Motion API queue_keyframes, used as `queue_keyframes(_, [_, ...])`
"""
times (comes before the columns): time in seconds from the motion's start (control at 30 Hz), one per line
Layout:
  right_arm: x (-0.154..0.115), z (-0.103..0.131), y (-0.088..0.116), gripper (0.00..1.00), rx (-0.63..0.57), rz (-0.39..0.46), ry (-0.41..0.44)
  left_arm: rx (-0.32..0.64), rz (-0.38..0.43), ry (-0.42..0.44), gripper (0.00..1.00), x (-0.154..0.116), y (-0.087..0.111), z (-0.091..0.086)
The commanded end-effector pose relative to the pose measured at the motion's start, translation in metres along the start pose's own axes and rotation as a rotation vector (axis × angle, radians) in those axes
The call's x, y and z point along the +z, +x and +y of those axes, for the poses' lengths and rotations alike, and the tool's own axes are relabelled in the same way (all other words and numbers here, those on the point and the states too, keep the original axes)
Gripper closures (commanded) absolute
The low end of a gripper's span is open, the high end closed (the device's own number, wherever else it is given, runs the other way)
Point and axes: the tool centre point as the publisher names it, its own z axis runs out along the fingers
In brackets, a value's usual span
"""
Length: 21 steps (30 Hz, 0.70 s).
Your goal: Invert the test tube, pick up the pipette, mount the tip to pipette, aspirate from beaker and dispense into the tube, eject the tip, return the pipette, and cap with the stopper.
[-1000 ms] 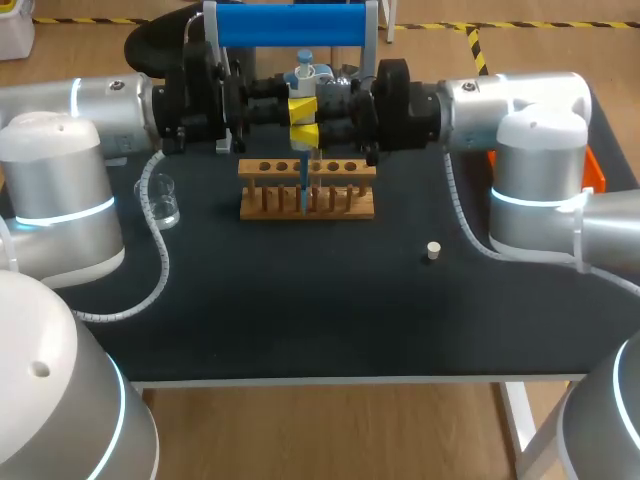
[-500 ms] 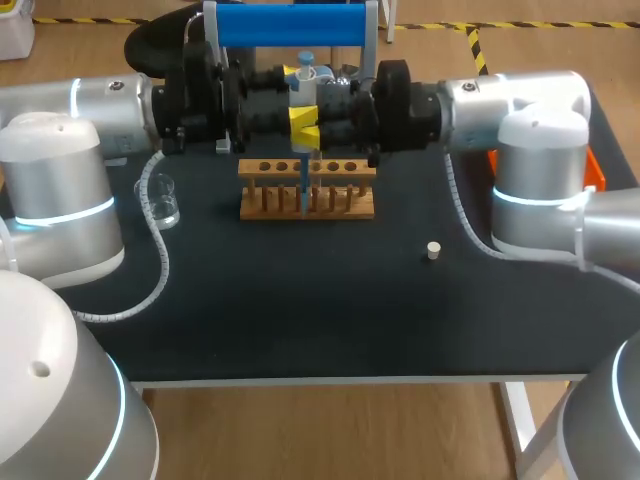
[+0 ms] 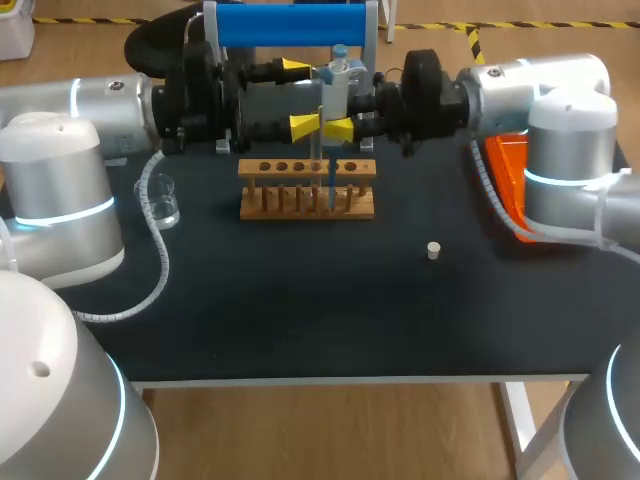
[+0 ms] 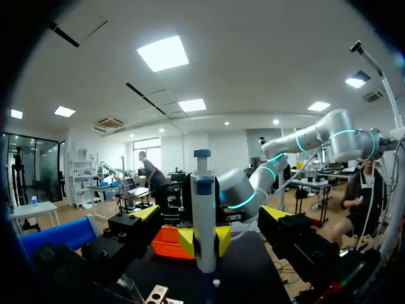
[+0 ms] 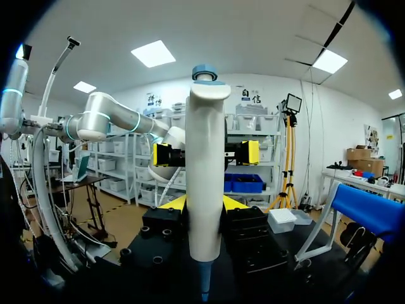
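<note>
Between the right pincer's (image 3: pixel 337 128) yellow tips stands the pipette (image 3: pixel 333 92), clamped from both sides on its body; it is held upright, I judge, so that its tip points straight down into the wooden rack (image 3: pixel 307 208) under the pincer, where the tube stands; the step looks like a handover. Facing it, the left pincer (image 3: pixel 298 96) is spread wide and holds nothing, the pipette just ahead of its fingers, which have just let go of it; both forearms lie level, wrists pointing at each other; the beaker (image 3: pixel 165 200) sits behind and below the left pincer, the stopper (image 3: pixel 433 250) below the right.
</note>
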Motion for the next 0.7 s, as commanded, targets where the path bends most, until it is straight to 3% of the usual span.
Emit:
queue_keyframes(0.03, [-0.034,0.003,0.000,1.00,-0.001,0.047,0.007,0.001,0.000,-0.001,0.00,0.000,0.000,0.000])
queue_keyframes(0.37, [-0.099,0.006,-0.007,1.00,0.020,0.080,0.009,0.001,0.000,-0.001,0.00,0.000,0.000,0.000])
queue_keyframes(0.7, [-0.099,0.006,-0.007,1.00,0.020,0.080,0.009,0.001,0.000,-0.001,0.00,0.000,0.000,0.000])
